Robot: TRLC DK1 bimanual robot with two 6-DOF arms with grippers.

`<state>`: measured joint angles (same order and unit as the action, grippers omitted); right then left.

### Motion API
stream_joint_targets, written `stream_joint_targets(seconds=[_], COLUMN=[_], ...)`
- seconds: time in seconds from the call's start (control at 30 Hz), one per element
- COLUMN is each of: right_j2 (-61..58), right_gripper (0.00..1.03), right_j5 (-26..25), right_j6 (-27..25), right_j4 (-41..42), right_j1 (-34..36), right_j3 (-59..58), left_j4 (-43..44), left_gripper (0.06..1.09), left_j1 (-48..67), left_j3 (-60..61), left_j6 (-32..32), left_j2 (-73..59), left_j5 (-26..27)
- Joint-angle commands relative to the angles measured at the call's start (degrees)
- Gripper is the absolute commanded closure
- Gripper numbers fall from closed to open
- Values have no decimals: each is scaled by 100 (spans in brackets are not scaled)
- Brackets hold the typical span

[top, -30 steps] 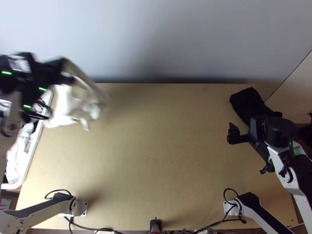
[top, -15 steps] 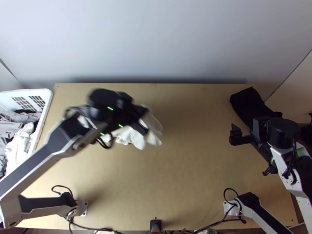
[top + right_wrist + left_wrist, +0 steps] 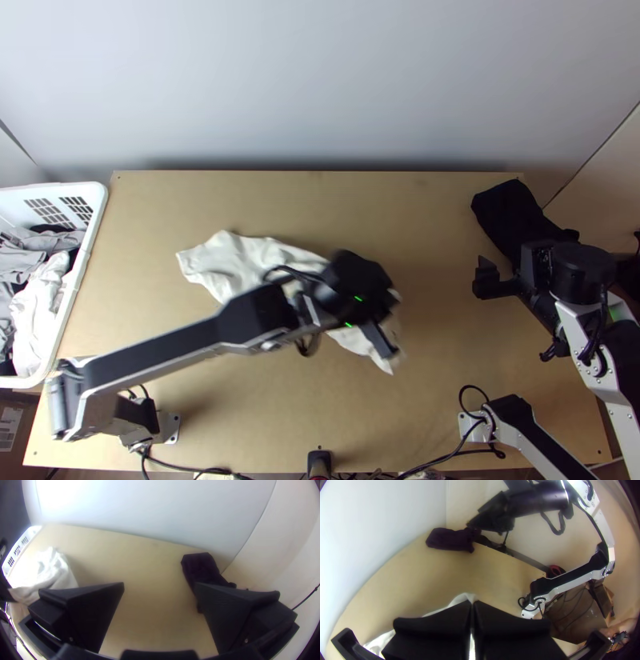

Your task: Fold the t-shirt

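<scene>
Top view: your left tool (image 3: 386, 324), right of centre in the frame, is clamped on one end of the white shirt (image 3: 240, 260), whose rumpled rest runs left across the worktop (image 3: 432, 232). Your right tool (image 3: 506, 270), fingers apart, sits right, near the black cloth (image 3: 509, 210).

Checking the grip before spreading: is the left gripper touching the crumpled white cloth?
Touching: the left wrist view shows the cloth pinched in the jaws of the left gripper.
</scene>
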<state>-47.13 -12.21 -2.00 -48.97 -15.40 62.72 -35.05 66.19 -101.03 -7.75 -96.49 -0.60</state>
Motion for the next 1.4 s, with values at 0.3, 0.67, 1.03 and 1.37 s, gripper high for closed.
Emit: stream_joint_targets(seconds=[0.3,0.67,1.03,1.37], right_j2=[-24,-121,-288,-1096], right_gripper=[5,5,5,5], right_j5=[104,166,737,896], right_j6=[-2,-143,-433,-494], right_j4=[63,37,-183,-60], right_j1=[116,-341,-1027,-2248], right_j3=[-207,-225,-172,12], left_j4=[-345,-1171,-1233,-1189], left_gripper=[18,12,12,12], left_j1=[447,-511,-1627,-2603], left_j3=[-742,-268,2351,3890], left_j6=[-16,406,828,845], left_j2=[-1302,-195,1396,2433], left_j5=[-10,-19,-19,-10])
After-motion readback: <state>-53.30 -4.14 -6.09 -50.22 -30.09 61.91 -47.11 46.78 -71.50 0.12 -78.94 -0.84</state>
